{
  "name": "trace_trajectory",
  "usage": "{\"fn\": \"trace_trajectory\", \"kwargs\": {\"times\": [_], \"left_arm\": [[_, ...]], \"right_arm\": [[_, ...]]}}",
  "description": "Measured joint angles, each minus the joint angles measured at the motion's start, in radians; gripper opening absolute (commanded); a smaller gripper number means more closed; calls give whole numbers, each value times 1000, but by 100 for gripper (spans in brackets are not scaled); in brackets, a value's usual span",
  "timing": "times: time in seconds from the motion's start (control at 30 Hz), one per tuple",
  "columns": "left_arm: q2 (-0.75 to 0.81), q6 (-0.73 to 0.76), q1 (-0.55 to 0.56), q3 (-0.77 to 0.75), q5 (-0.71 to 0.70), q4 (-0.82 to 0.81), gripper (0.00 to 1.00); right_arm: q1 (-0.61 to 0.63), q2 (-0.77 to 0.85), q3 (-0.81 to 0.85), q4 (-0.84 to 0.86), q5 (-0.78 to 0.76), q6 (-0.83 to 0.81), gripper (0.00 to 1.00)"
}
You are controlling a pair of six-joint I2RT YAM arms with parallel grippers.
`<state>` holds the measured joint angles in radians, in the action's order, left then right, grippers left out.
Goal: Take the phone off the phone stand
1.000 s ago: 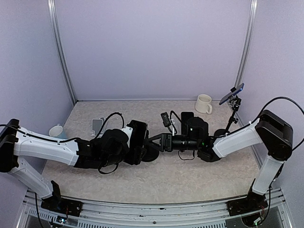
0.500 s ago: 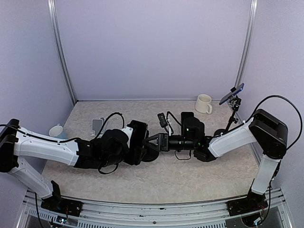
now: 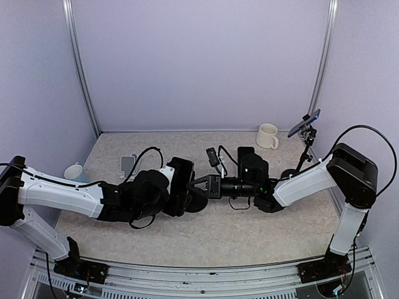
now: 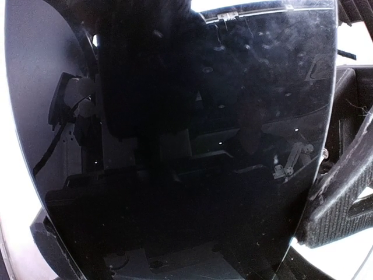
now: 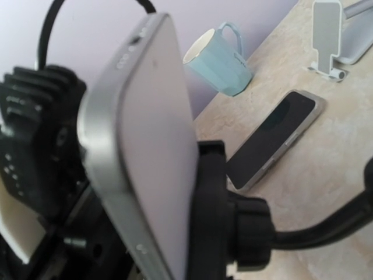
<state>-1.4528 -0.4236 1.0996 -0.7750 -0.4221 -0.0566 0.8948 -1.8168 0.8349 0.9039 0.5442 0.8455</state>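
The phone's black screen [image 4: 192,146] fills the left wrist view. My left gripper [image 3: 187,185] is shut on the phone's edges, with one ribbed finger pad [image 4: 341,204] against its right side. From the right wrist, the phone's pale back and grey rim [image 5: 145,146] rest in the black clamp [image 5: 213,210] of the phone stand, whose bent neck [image 5: 326,230] runs off right. My right gripper [image 3: 199,184] points left at the clamp above the stand's round base [image 3: 201,202]. Its fingers are out of its own view, and how far apart they are is unclear.
A second phone [image 5: 274,140] lies flat on the table by a teal mug [image 5: 218,58] and a white stand [image 5: 326,35]. At back right are a white mug [image 3: 268,136] and a tripod holding a blue phone [image 3: 304,123]. Walls close three sides.
My right arm has slid a little left towards the stand. The left arm and the phone have stayed put.
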Motion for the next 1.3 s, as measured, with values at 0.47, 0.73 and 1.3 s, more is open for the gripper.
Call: {"fn": "trace_trajectory", "kwargs": {"times": [0.47, 0.73, 1.3], "left_arm": [[27, -17, -53, 19, 87, -18, 29], [51, 43, -102, 38, 221, -49, 29], [122, 87, 1, 35, 381, -178, 28]], "right_arm": [[-12, 18, -31, 14, -9, -27, 0], [-22, 27, -29, -5, -8, -55, 0], [-30, 29, 0, -77, -4, -113, 0]]}}
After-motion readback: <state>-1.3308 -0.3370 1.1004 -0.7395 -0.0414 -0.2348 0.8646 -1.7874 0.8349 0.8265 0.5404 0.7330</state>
